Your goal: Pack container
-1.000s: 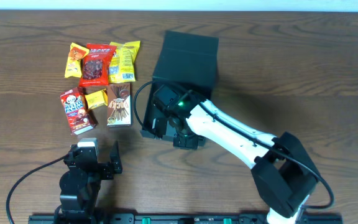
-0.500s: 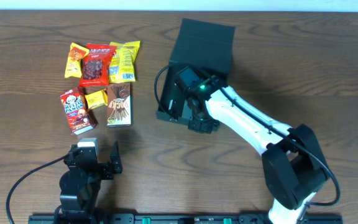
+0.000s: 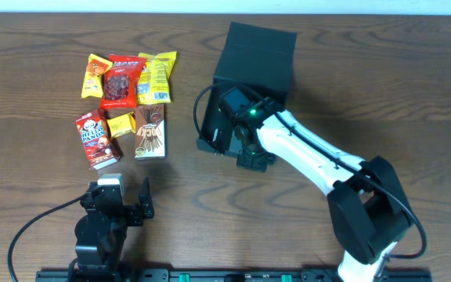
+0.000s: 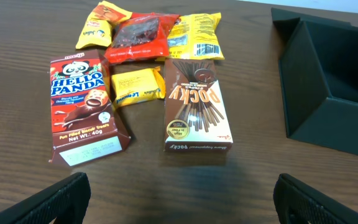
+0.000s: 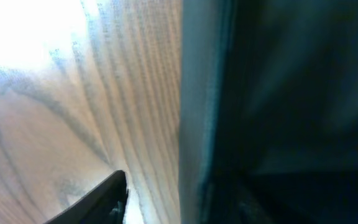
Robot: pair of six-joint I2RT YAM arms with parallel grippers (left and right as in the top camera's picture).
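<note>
1. Displaced since the earlier overhead frame: the container (image 3: pixel 258 55) has slid to the right and toward the far edge of the worktop (image 3: pixel 45 47), together with the right end effector (image 3: pixel 239 142). Over the last half second it has barely shifted.
2. The container now lies right of centre, well apart from the snack packets (image 3: pixel 128 78), with its flap lid open. No packet shows in the visible part of its interior.
3. The right end effector sits at the container's near wall. The wrist view shows one finger outside that wall, with worktop visible between them. The other finger shows only dimly, but it is not clenched on the wall.
4. The left end effector (image 4: pixel 182 190) is released, fingers wide apart, facing the Pocky box (image 4: pixel 194 106) and the Hello Panda box (image 4: pixel 82 109). It and the packets have not moved.
5. Judgement: this is repositioning only, and packing has not begun.
</note>
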